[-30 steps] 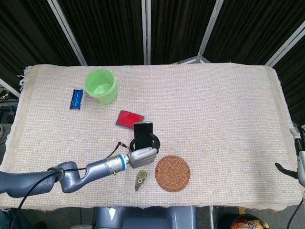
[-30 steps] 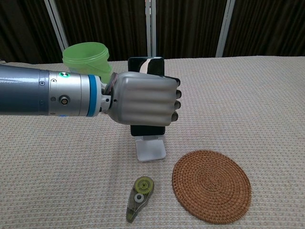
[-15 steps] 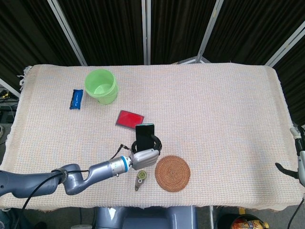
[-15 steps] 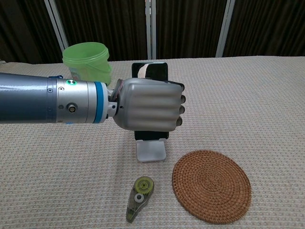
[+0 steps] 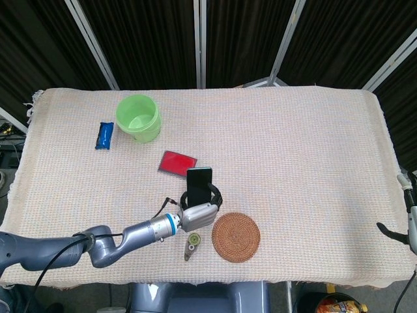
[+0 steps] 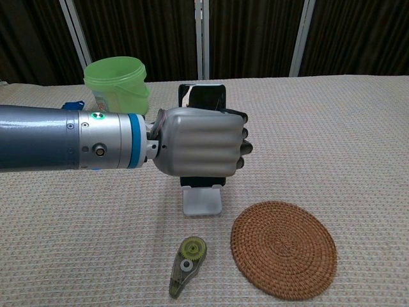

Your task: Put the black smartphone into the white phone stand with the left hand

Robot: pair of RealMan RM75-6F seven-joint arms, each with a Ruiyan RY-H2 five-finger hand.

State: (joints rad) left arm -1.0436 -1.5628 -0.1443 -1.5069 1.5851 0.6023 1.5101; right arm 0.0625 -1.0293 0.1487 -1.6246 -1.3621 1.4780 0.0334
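Chest view puts the left hand (image 6: 199,142) right in the foreground, its dark fingers (image 6: 239,133) loosening around the black smartphone (image 6: 206,96), which stands upright with its top edge poking up above the knuckles. Just below the hand sits the white phone stand (image 6: 203,201), and the phone's bottom edge seems to meet the stand's ledge, though the hand hides whether it is fully seated. Near the front edge lies a small green tape dispenser (image 6: 186,257), and beside it to the right a round woven coaster (image 6: 284,248), close to the stand but not touching it. Behind the forearm a green plastic cup (image 6: 117,83) stands upright. From the head view, the same left hand (image 5: 197,214) holds the smartphone (image 5: 199,183) just in front of a flat red card (image 5: 178,162), with the coaster (image 5: 236,237) to its right; a blue packet (image 5: 104,135) lies beside the cup (image 5: 138,118) on the cloth-covered table (image 5: 313,150). Only a sliver of the right hand (image 5: 405,215) shows at the far right edge, and I cannot tell how its fingers lie.
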